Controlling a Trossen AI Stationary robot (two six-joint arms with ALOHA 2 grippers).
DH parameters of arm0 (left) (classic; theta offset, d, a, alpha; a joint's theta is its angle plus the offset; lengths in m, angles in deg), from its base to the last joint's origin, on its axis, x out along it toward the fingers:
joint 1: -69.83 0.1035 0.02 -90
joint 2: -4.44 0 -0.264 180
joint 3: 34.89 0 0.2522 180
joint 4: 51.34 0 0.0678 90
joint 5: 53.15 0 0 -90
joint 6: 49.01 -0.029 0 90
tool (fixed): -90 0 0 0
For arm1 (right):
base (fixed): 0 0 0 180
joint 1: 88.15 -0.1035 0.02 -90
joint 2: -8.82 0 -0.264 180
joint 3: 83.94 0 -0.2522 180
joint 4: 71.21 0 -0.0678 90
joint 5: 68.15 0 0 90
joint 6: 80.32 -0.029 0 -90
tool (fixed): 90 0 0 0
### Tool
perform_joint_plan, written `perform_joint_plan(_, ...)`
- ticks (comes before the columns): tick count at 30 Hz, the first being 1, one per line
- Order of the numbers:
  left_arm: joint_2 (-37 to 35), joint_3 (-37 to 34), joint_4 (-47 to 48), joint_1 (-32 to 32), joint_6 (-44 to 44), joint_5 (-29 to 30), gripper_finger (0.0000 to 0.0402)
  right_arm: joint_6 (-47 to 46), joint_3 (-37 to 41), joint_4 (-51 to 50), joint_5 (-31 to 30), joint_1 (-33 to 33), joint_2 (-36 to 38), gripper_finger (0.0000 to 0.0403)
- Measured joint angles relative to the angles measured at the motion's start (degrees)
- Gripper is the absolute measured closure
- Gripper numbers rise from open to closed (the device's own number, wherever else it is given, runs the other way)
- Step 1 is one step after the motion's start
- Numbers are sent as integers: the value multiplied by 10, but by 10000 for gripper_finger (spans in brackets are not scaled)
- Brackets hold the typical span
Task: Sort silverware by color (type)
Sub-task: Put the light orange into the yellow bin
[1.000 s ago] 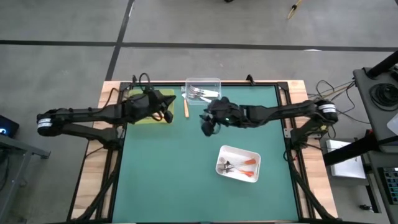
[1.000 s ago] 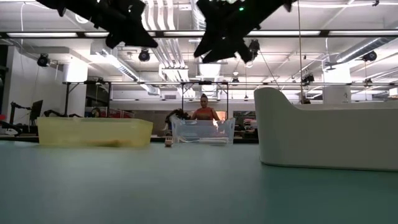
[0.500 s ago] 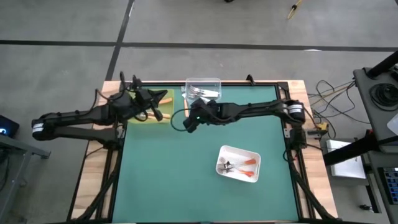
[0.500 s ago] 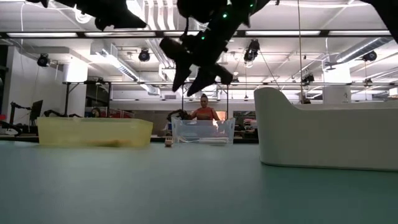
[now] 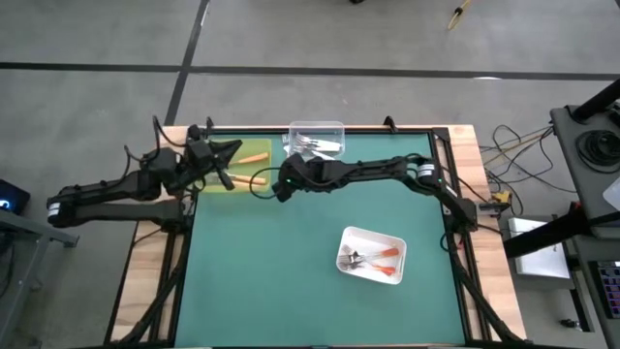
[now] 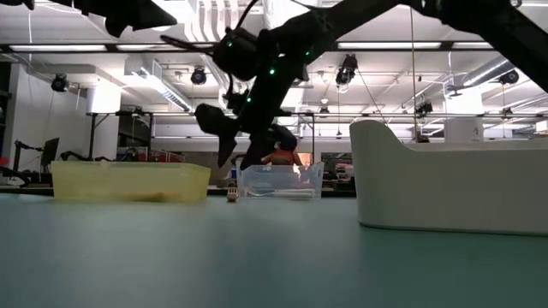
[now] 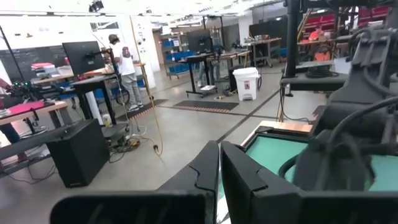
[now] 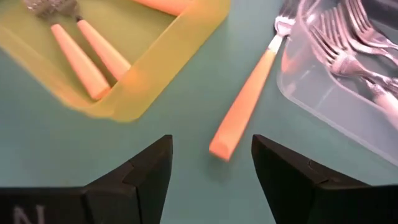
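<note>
right fingers spread wide: the right gripper [image 8: 211,168] hangs over the table's far side, its tips either side of the handle end of a tan-handled fork [image 8: 245,102] lying loose on the green mat [image 5: 291,281], not yet touching it. that fork sits between the yellow tray [image 5: 237,167] and the clear tray [image 5: 317,139], head pointing far, handle pointing near.

left gripper [image 7: 219,177] fingers pressed together, empty; the left arm is lifted off toward the far left edge, its camera looking out into the room.

contents now:
- yellow tray: tan-handled forks [image 8: 87,59], at least three handles visible.
- clear tray: a pile of forks [image 8: 348,46] whose handles read pale; exact count not clear.
- white tray [image 5: 372,255], near right: a few forks with red-orange handles [image 5: 384,254].

step in hand, as judged: pickup of the last loose tan fork, bound for the yellow tray just to its left. sorting looks nearly complete; no other loose cutlery shows on the mat.

next move calls for: descend until the tips straddle the handle, close across its width, lift clear of the mat. handle is slim and lies flat, so the tips must reach right down to the surface. risk: clipping the clear tray's wall, which stands just beside the fork's head.
</note>
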Motion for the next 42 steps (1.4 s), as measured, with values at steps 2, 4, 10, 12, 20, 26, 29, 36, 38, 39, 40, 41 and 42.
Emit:
perform_joint_plan(2,-9,-3,2,0,0,0,402,2,-19,-7,0,4,-16,193)
perform_joint_plan(4,-15,-5,1,0,-1,0,402,3,-41,-21,-1,7,-31,193)
perform_joint_plan(10,-21,-10,1,0,-5,0,402,2,-93,-53,0,16,-80,193)
perform_joint_plan(12,-22,-10,1,0,-6,0,402,2,-103,-57,0,18,-92,193)
perform_joint_plan(20,-23,-10,1,0,-6,0,402,1,-101,-69,-43,20,-102,193)
perform_joint_plan(26,-23,-10,0,0,-6,0,402,1,-93,-66,-46,22,-102,193)
perform_joint_plan(29,-23,-10,0,0,-6,0,402,0,-83,-64,-45,22,-102,193)
perform_joint_plan(36,-23,-10,0,0,-6,0,402,2,-50,-15,-43,22,-101,193)
perform_joint_plan(38,-23,-10,0,0,-6,0,402,7,-48,-14,-43,22,-101,194)
perform_joint_plan(39,-23,-10,0,0,-6,0,402,9,-48,-14,-43,22,-101,197)
perform_joint_plan(40,-23,-10,0,0,-6,0,402,9,-48,-14,-43,22,-101,202)
perform_joint_plan(41,-23,-10,0,0,-7,0,402,10,-49,-15,-42,22,-101,210)
perform_joint_plan(42,-23,-10,0,0,-9,0,402,10,-52,-18,-41,22,-101,220)
